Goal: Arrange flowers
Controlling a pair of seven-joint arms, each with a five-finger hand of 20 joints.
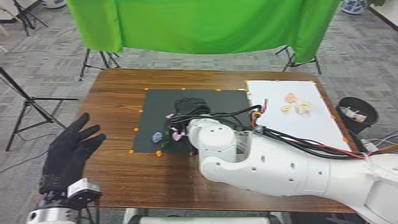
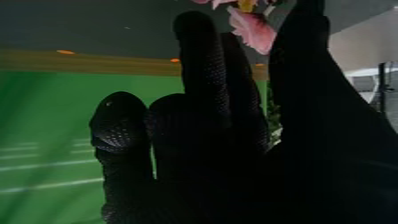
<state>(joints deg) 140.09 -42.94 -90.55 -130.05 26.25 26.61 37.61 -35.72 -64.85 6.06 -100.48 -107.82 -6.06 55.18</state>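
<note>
Over the black mat [image 1: 151, 107], my right hand [image 1: 190, 106] is mostly closed. In the right wrist view the same hand [image 2: 200, 120] has a pink flower [image 2: 253, 31] between its fingers and thumb; whether they touch it I cannot tell. Beside the right arm lies a pink flower [image 1: 177, 135] on the mat, with a blue one [image 1: 157, 137] to its left. An orange flower [image 1: 290, 98] and a pale yellow one [image 1: 305, 107] rest on the white sheet [image 1: 275, 90]. My left hand [image 1: 67, 152] is open at the table's left side, fingers spread.
The wooden table [image 1: 115, 165] has small orange markers around the mat and sheet. Cables run along the right arm across the sheet's lower part. A black bin [image 1: 357, 111] stands past the right edge, and a green cloth [image 1: 204, 25] hangs beyond the far edge.
</note>
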